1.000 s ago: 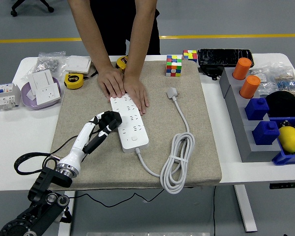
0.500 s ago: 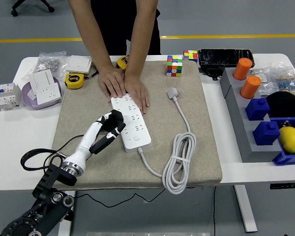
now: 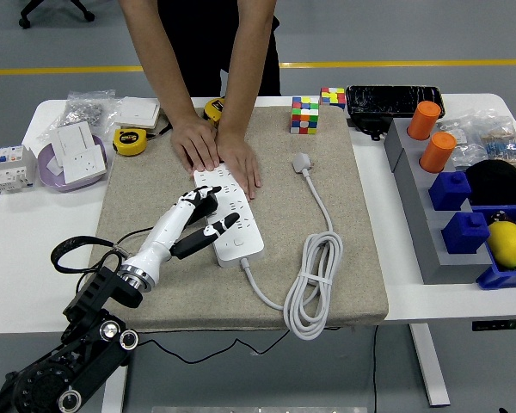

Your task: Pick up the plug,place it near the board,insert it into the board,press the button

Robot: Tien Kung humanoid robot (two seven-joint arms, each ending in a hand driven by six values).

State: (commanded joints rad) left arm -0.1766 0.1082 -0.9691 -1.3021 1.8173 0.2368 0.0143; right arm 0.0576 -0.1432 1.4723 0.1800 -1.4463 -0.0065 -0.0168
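One left hand (image 3: 199, 220) (fingers spread, gripping nothing) reaches low across the power strip (image 3: 230, 215).

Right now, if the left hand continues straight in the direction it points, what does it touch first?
The left hand points up and right, already over the white power strip. Past the strip, the person's hands holding its far end likely come first, though depth is unclear.

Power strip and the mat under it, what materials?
Power strip: looks like hard white plastic, smooth with a slight sheen, moulded socket holes. Mat: beige, matte, finely textured and thick-edged, probably fabric over foam, though the core is not visible.
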